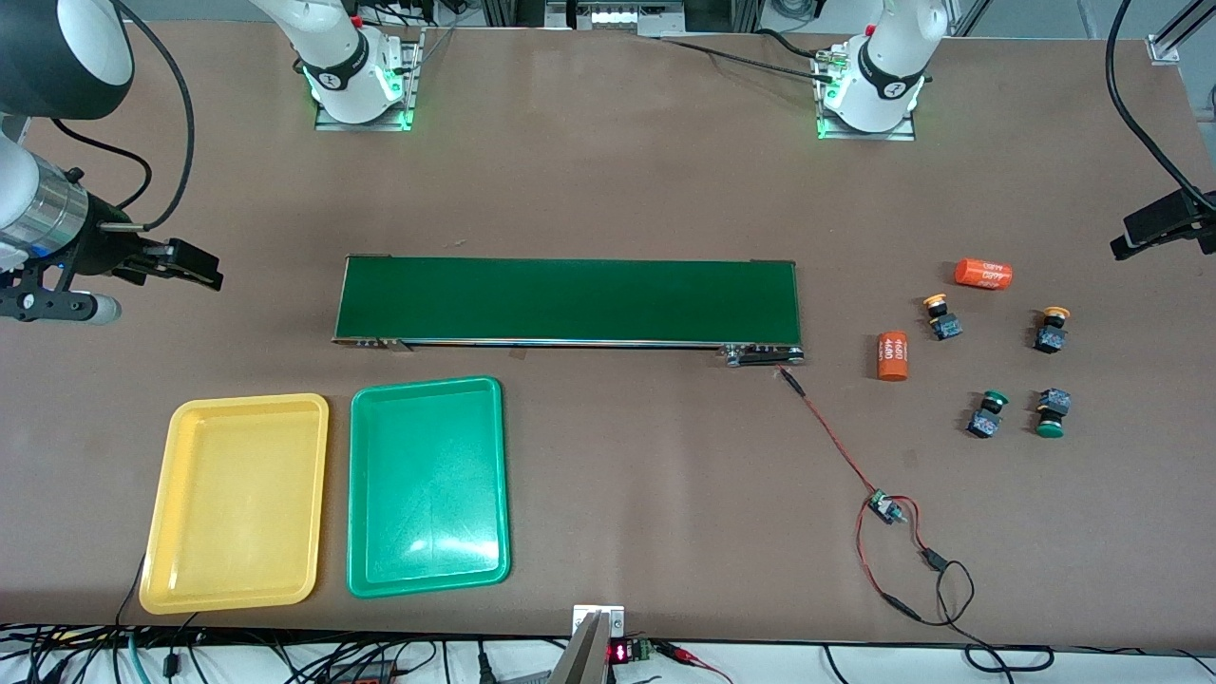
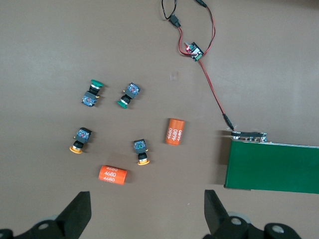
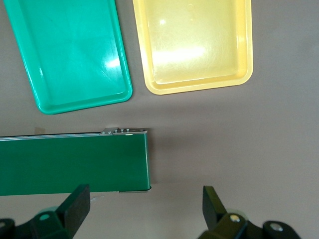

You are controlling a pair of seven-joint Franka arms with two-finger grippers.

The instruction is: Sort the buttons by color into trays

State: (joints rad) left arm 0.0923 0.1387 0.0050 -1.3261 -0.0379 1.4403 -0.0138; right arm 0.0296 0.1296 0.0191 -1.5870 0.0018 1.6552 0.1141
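1. Nothing is sorted yet. The yellow tray [image 1: 235, 503] and the green tray [image 1: 427, 486] lie side by side, bare, near the front camera at the right arm's end of the surface [image 1: 608, 171].

2. All four buttons sit loose on the surface at the left arm's end, well apart from the trays. One yellow button [image 1: 941, 318] lies just beside an orange cylinder [image 1: 892, 355]; the other yellow button [image 1: 1051, 329] is farther toward the surface's end. Nearer the front camera lie one green button [image 1: 987, 413] and the second green button [image 1: 1052, 412], close together.

3. A second orange cylinder [image 1: 983, 275] lies farther from the camera than the buttons. It is no part of the sort, I judge.

4. The dark-green belt [image 1: 570, 300] lies between the buttons and the trays, with a red wire [image 1: 836, 442] running from its end to a small board [image 1: 885, 507].

5. What is left, by my reading: the whole job, two yellow buttons to the yellow tray and two green to the green.

6. The left claw [image 2: 147, 219] has its fingers wide apart and holds nothing. It hangs over the surface beside the buttons and touches none.

7. The right claw [image 3: 144, 214] is likewise spread wide and empty, up over the belt's end near the trays. Neither arm shows any sign of a reach.
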